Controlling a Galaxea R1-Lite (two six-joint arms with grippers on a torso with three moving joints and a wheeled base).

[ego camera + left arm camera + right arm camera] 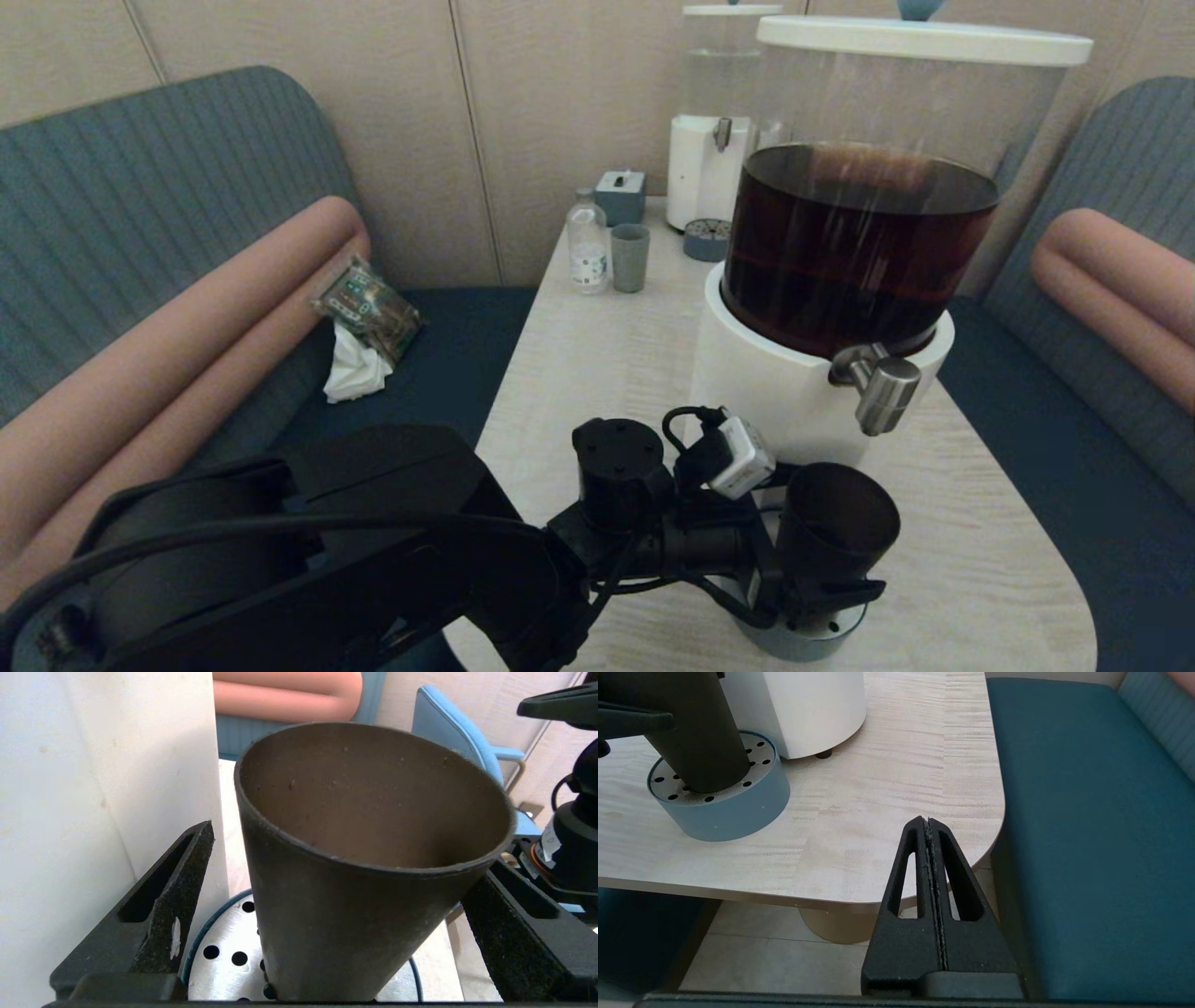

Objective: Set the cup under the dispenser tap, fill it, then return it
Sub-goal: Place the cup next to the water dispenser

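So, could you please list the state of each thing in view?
cup: empty, upright on drip tray, below tap
tap: not pouring
dispenser: part full, dark liquid
left gripper: open, around cup
right gripper: shut, empty, past table edge

Sitting on the table (597,373): two dispensers (840,280) (714,131), two cups (831,527) (629,258), two drip trays (803,639) (706,239), one bottle (587,245), one box (620,195).
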